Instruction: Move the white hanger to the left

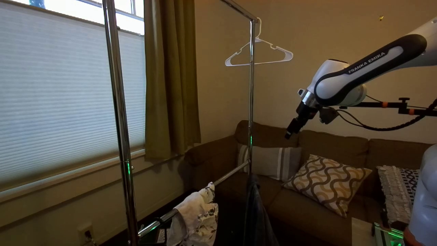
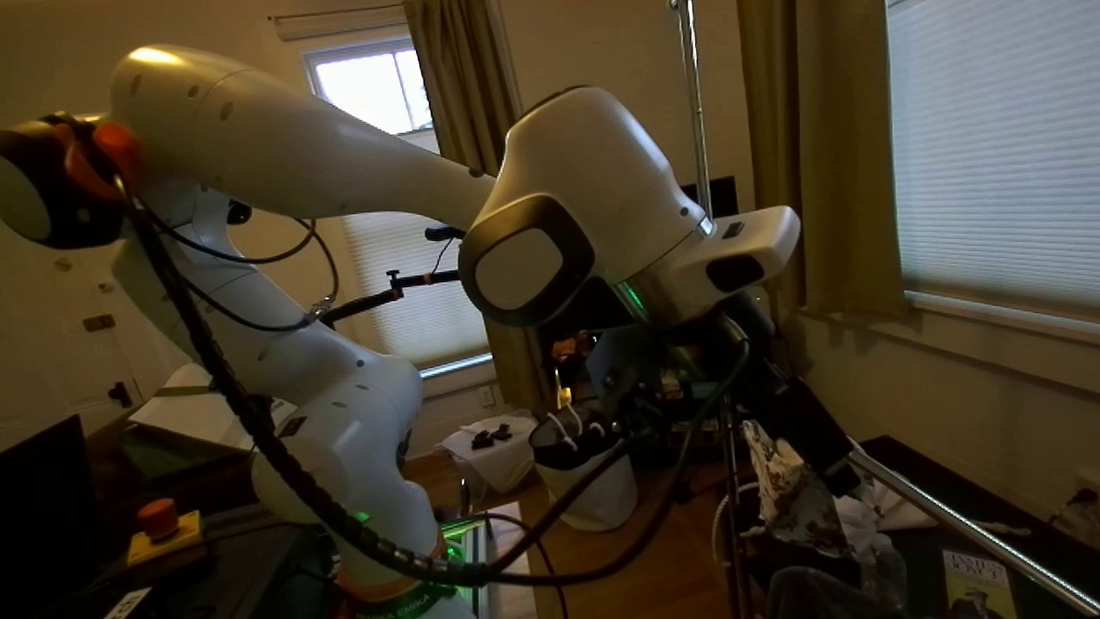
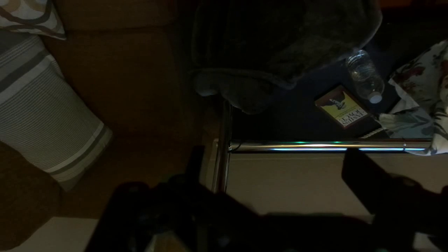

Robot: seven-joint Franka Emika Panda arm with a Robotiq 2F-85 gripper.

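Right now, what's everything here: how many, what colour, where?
Rack: 1, silvery, near window
White hanger: 1, white, top rail
Floral cloth: 1, mostly white, lower rail
Sofa: 1, brown, by wall
Striped pillow: 1, greyish, sofa
Wavy pillow: 1, multicoloured, sofa
Book: 1, partly yellow, near bottle
Bottle: 1, clear, near book
Curtains: at least 2, olive, by windows
Blinds: at least 2, pale, windows
Bin: 1, pale, floor
Button: 1, red, yellow box
Robot arm: 1, mostly white, near rack
Fingers: 2, black, apart, arm's end

Dk surface (image 3: 276,124): James Joyce bk (image 3: 341,106) flat, cover up; clear plastic btl (image 3: 365,77) on side, just beside
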